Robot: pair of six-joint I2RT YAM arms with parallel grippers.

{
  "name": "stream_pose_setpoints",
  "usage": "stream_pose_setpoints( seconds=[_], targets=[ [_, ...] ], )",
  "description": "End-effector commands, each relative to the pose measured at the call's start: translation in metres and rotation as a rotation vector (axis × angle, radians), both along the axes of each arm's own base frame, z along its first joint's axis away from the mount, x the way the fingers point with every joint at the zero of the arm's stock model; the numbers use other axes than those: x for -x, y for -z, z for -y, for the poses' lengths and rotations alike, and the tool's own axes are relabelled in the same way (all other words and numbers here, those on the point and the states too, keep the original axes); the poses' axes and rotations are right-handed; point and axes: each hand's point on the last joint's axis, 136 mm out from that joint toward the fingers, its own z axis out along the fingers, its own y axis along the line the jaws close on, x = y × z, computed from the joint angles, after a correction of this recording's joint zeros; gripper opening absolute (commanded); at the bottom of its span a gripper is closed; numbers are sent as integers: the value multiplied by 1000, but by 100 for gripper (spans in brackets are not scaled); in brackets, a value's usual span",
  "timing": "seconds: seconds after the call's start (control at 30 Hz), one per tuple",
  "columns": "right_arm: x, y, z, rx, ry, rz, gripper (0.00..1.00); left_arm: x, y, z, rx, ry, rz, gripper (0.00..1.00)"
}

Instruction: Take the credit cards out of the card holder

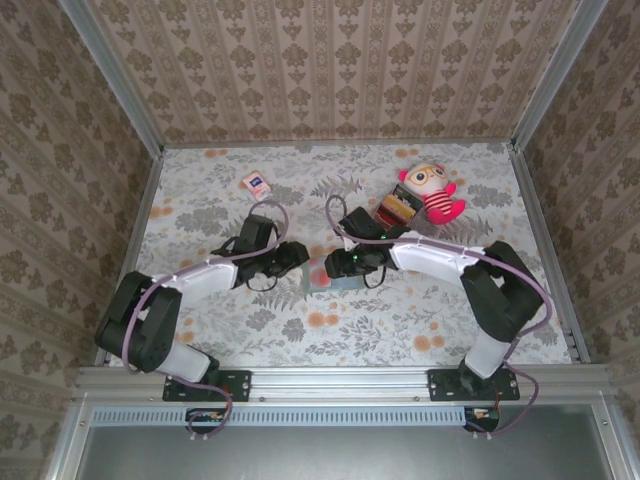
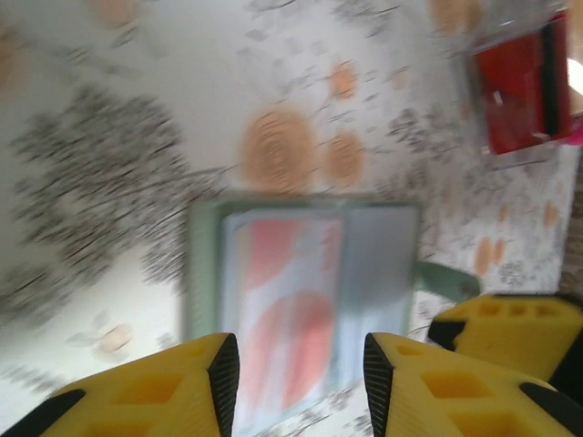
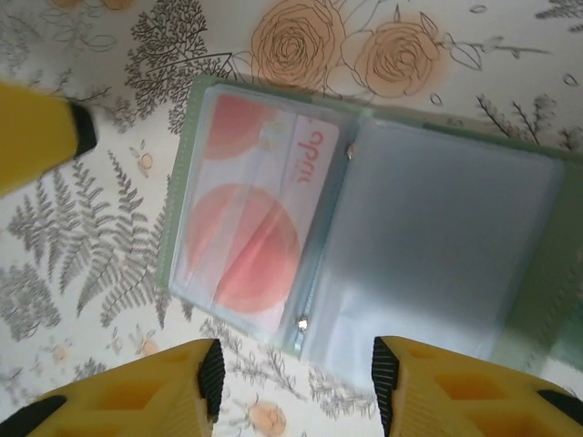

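1. One card holder (image 1: 340, 283) (image 3: 364, 228) (image 2: 305, 282), grey-green, lies opened flat like a book on the floral tabletop (image 1: 450, 310), between the two grippers.
2. Its panel nearer the left gripper (image 1: 295, 258) (image 2: 301, 364) carries a credit card (image 3: 250, 218) (image 2: 282, 309), pale with pinkish-red discs, tucked under a clear sleeve; the other panel shows a cloudy clear sleeve.
3. Left gripper's yellow jaws stand spread apart over the holder's edge with nothing between them; that view is blurred, so I cannot tell whether they touch it.
4. Right gripper (image 1: 345, 262) (image 3: 296, 369) hangs over the holder's opposite side, its jaws likewise spread and gripping nothing.
5. Beyond the holder, on the right gripper's side, lie a block stack (image 1: 396, 210) and a stuffed doll (image 1: 432, 192).
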Motion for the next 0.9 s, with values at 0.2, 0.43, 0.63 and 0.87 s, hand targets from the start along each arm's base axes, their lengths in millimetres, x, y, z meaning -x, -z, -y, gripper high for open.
stream_pose_setpoints(
  seconds=[0.2,0.43,0.63,0.87],
  targets=[
    [-13,26,-11,257,-111,-8,64,22,19,-43,-132,-94,-52,55],
    [-18,33,-14,321,-149,-19,68,25,15,-54,-176,-118,-45,69],
    [-15,41,-9,376,-226,-61,67,26,13,-50,-154,-105,-49,75],
    [-3,63,10,404,-252,-148,61,27,11,-45,-129,-94,-48,80]
  ],
)
